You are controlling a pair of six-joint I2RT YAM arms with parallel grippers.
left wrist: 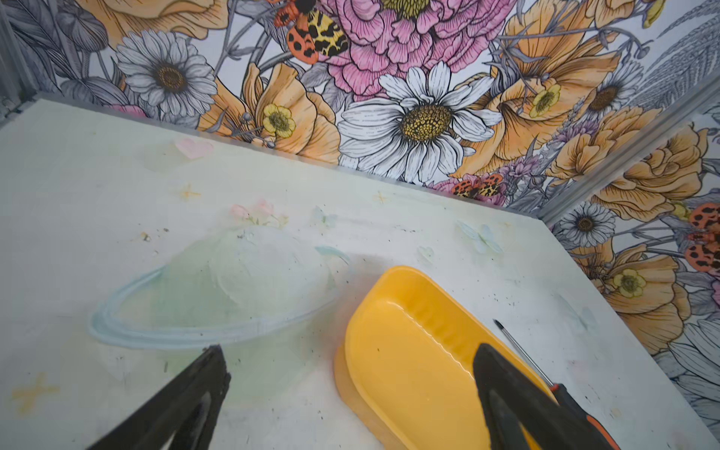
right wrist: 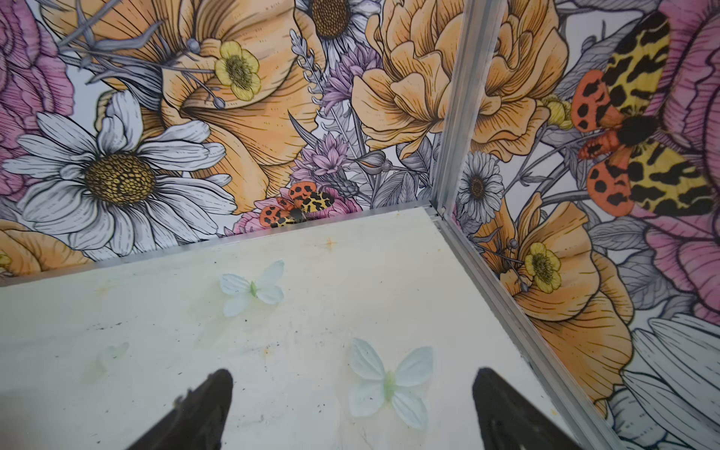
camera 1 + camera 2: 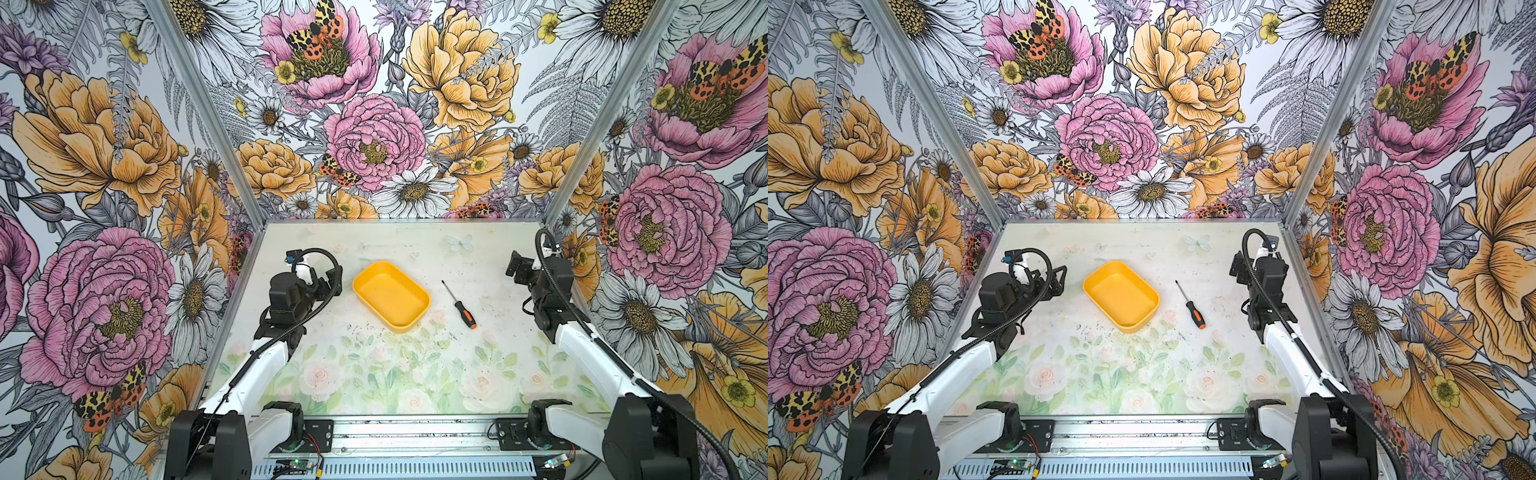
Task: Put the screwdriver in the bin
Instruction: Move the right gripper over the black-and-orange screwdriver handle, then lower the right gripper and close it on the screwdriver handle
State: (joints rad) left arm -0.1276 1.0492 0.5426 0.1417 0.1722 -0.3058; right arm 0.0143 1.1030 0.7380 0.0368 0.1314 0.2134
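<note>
- The task is judged to be at its very start: nothing has been picked up and nothing has been placed.
- The screwdriver (image 3: 459,304) is seen lying flat on the tabletop (image 3: 374,365), outside the bin (image 3: 390,299), with a clear gap between the two.
- It is placed between the bin and the right tool (image 2: 353,376). Its thin tip is turned away from the arm bases and its orange end toward them.
- The bin is seen to be empty. It is set between the left tool (image 1: 349,350) and the screwdriver, just ahead of the left tool in the left wrist view.
- The right tool is held with its jaws wide apart and nothing between them; only bare tabletop and printed butterflies are shown beneath it.
- The right tool is kept off to the side, well apart from the screwdriver, near the side wall.
- The left tool is also held with its jaws apart and empty, close to the bin but not touching it.
- What is left, as judged from this: the screwdriver has to be reached, most likely by the right tool as the nearer one, then gripped, lifted, carried over the low wall and released inside.
- The slim handle lying flat is judged to call for a low, well-aligned closing of the jaws.
</note>
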